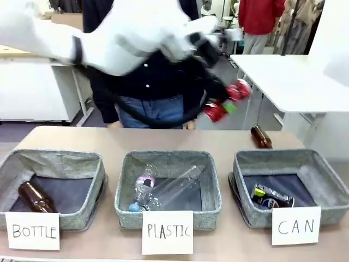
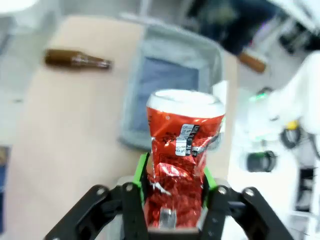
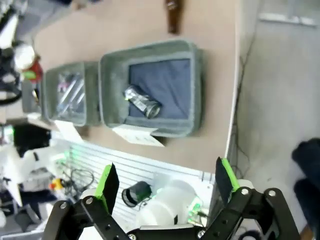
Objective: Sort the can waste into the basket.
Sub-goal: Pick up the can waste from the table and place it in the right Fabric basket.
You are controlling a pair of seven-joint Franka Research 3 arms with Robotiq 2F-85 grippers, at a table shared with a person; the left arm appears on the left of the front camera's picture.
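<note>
Though dented, the red can (image 2: 185,131) sits clamped in the left end effector (image 2: 175,176).

The left arm (image 1: 125,41) reached across the upper part of the front view, from the upper left to the right of centre. It looked blurred, and its wrist was bent downward. The left gripper (image 1: 221,106) hung at its end. In the left wrist view its green pads (image 2: 142,172) pressed on both sides of the red can (image 2: 182,135). The right gripper (image 3: 167,172) rose from the bottom edge of its own view, its jaws wide apart.
</note>
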